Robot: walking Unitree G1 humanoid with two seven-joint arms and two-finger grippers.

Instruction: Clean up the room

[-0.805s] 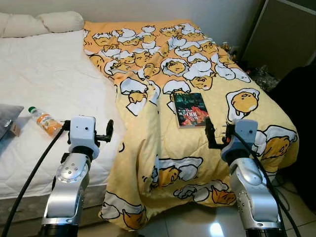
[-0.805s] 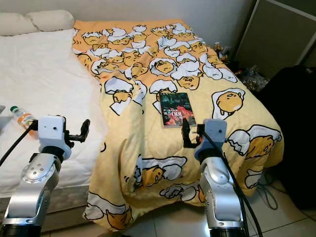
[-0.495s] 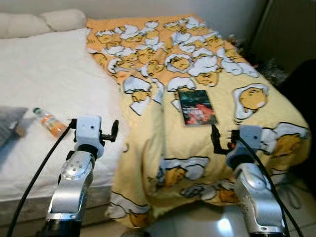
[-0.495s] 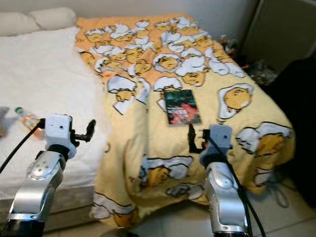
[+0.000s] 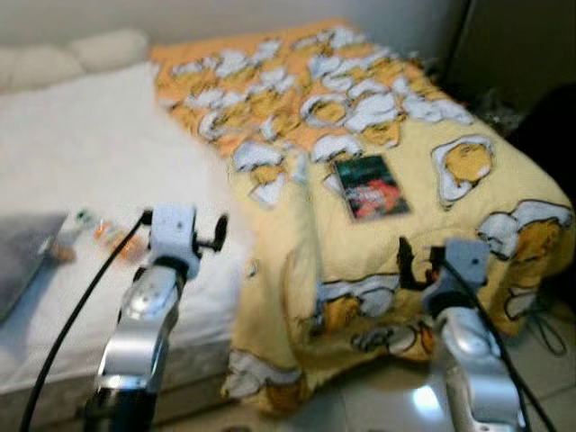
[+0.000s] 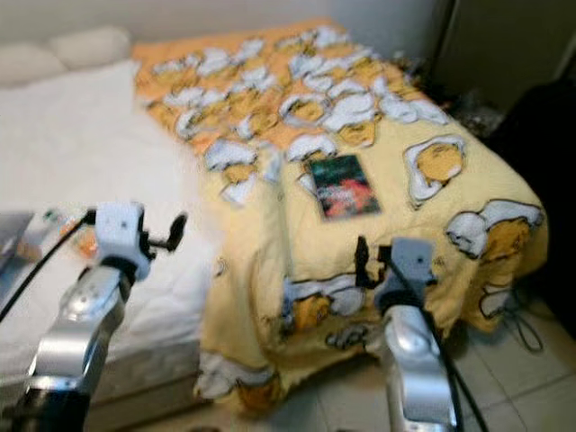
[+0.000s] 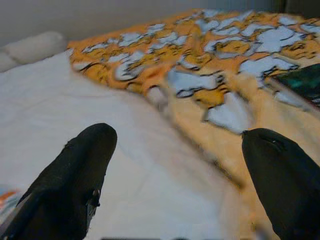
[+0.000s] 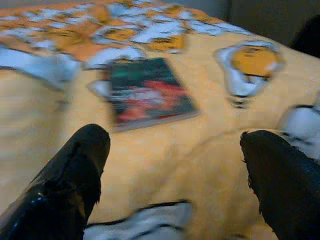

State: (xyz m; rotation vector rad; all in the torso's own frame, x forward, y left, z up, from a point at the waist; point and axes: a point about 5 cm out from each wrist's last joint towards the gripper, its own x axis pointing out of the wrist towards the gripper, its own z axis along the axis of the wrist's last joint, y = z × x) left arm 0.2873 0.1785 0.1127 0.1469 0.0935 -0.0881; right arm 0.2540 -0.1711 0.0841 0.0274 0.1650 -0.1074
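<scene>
Left eye view. A bed with a white sheet is shown, its right half covered by a rumpled yellow blanket printed with egg figures. A dark-covered book lies flat on the blanket, and an orange drink bottle lies on its side on the white sheet beside a grey object at the picture's left edge. The left gripper is held above the sheet near the blanket's edge, well apart from the bottle; the right gripper is held in front of the blanket's hanging end, short of the book. The picture is blurred.

Right eye view. The same scene is repeated. Nothing is held, and both loose items are seen lying on the bed, so the tidying is judged to be at its very start.

Left wrist view. Two black fingers are seen spread wide, with nothing between them; white sheet and the blanket's fold lie beyond. An orange-and-white sliver at the picture's edge is probably the bottle.

Right wrist view. The fingers are likewise spread apart and empty. The book is framed ahead of them, resting on the blanket and not touched. Picking up the book, then the bottle, and straightening the blanket are judged to remain.
</scene>
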